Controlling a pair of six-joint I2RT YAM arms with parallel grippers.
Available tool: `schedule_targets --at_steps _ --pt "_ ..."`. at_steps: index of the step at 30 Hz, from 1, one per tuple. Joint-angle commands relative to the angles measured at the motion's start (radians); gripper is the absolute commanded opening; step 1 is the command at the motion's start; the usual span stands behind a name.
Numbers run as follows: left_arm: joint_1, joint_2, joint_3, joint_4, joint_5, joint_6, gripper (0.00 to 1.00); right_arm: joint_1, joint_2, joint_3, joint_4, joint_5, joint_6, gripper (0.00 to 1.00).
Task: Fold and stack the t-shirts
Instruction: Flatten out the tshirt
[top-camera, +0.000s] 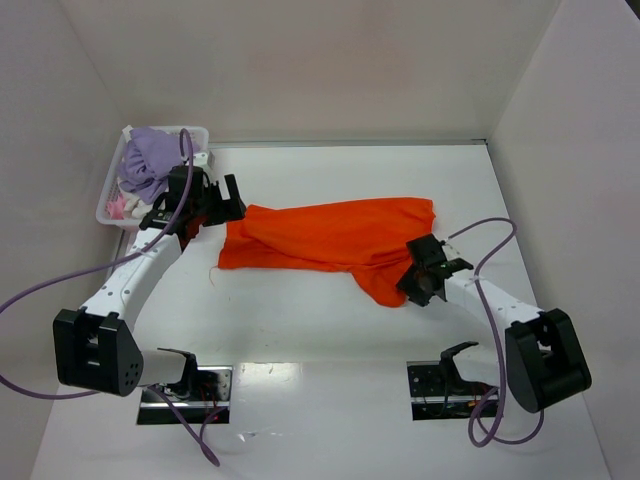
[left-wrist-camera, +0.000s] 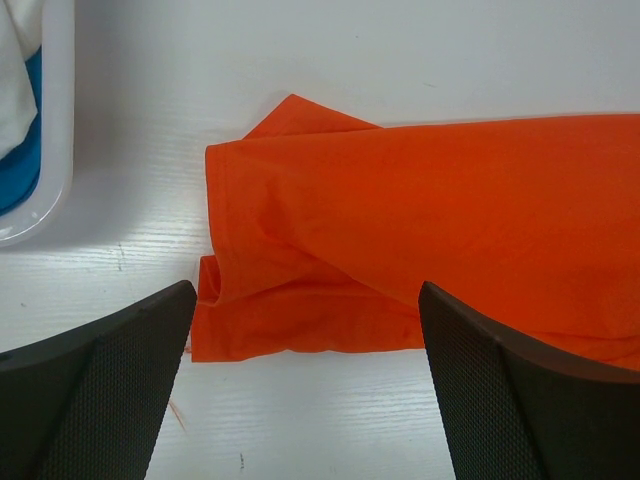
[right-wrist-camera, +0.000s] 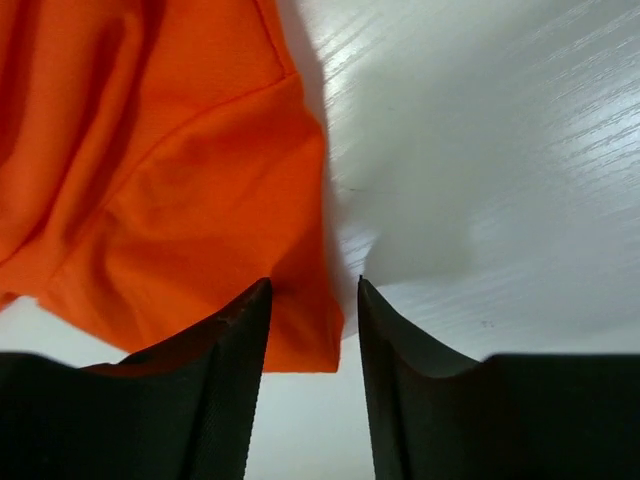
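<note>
The right gripper (right-wrist-camera: 313, 300) stands with its jaws narrowly apart astride the near right corner of the orange t-shirt (top-camera: 330, 235). A sliver of white table (top-camera: 330, 330) shows between the cloth's edge and one finger, so nothing is pinched yet. The left gripper (left-wrist-camera: 305, 300) hangs wide open above the shirt's opposite end, holding nothing. The shirt lies rumpled and partly doubled over across the middle of the table, between the two arms (a white lattice basket (top-camera: 105, 212) of other garments sits at the far left). The cloth looks light, limp and prone to bunching. It would likely sag and drag from a single hold, so paired pinches at the edge corners seem the surest purchase.
</note>
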Motion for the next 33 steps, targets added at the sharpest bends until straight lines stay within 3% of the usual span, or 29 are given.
schedule_targets --at_steps 1,5,10,17,22,33 --pt "0.012 0.001 0.0 0.025 0.016 -0.002 1.0 0.007 0.046 0.054 0.046 0.04 -0.005 0.44" --pt "0.012 0.011 0.0 0.015 0.007 -0.002 1.0 0.007 0.067 0.054 0.055 0.041 -0.014 0.41" --pt "0.012 0.02 0.01 0.006 0.007 -0.002 1.0 0.007 0.077 0.086 0.055 0.062 -0.014 0.16" --pt "0.012 0.038 -0.013 -0.005 0.016 -0.063 1.0 0.007 0.057 0.21 0.011 0.071 -0.062 0.04" --pt "0.012 0.047 -0.039 -0.005 0.004 -0.116 1.0 0.007 0.048 0.282 -0.021 0.084 -0.097 0.03" --pt "0.012 0.027 -0.17 0.015 -0.03 -0.268 1.0 0.007 -0.012 0.244 -0.03 0.122 -0.077 0.03"
